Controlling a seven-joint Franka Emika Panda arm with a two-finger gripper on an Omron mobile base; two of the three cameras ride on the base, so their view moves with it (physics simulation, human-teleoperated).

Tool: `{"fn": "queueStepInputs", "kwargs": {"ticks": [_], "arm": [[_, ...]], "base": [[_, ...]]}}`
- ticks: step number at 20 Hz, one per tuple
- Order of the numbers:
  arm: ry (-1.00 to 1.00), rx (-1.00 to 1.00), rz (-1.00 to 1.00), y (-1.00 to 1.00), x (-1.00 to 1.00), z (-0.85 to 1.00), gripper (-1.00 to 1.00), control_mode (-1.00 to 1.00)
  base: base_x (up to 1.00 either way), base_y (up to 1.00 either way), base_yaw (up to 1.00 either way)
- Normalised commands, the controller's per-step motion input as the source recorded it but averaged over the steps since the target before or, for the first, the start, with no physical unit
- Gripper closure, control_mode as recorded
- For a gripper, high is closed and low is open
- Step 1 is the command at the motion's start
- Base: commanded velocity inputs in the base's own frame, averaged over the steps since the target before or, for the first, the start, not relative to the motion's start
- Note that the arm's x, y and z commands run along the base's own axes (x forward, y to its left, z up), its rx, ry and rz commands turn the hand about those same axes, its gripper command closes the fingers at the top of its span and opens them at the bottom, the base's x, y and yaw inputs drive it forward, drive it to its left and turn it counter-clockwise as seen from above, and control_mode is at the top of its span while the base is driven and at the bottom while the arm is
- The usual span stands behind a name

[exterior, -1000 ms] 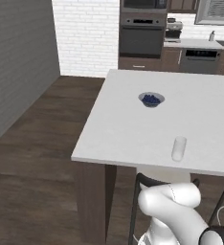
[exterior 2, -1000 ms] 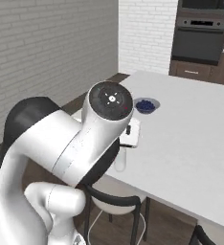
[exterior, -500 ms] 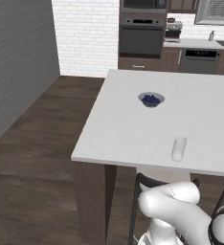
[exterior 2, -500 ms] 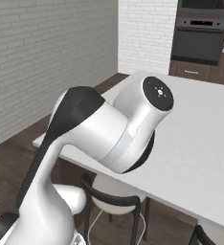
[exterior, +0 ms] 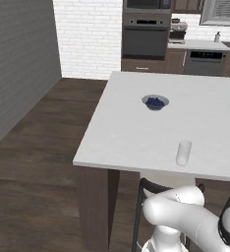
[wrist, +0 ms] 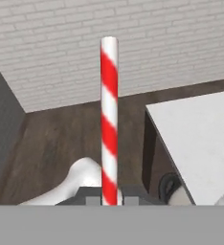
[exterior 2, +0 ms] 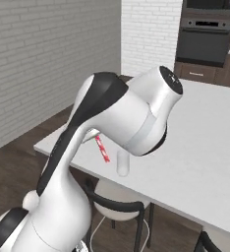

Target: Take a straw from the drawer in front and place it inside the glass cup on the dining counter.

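One straw, red-and-white striped, clamped between the closed fingers, rising straight from them in the hand view. Seen from the right base, it hangs tilted just beside the glass cup. Cup stands upright near the white bench edge; bowl with blue contents well apart.

Straw base behind grey band

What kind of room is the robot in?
It looks like a home kitchen with a place to eat. A built-in oven is set in a dark wood cabinet beside the white brick wall, a sink worktop runs beside it, and a glass cup and a small bowl stand on the big white dining counter.
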Motion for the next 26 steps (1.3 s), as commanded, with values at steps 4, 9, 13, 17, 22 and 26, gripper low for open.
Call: {"fn": "queueStepInputs", "kwargs": {"ticks": [4,9,13,17,22,26], "arm": [[-0.11,0.04,0.08,0.17,-0.03,0.0,1.0,-1.0],[-0.13,0.03,0.0,0.23,0.1,-0.01,1.0,-1.0],[-0.11,0.03,0.01,0.01,0.18,-0.25,1.0,-1.0],[-0.1,0.0,0.03,0.0,0.27,-0.51,1.0,-1.0],[-0.1,0.0,0.01,0.0,0.35,-0.56,1.0,-1.0],[-0.11,0.0,0.0,0.0,0.28,-0.38,1.0,-1.0]], "base": [[0.0,0.0,0.0],[0.0,0.0,0.0],[0.0,0.0,0.0],[0.0,0.0,0.0],[0.0,0.0,0.0],[0.0,0.0,0.0]]}}
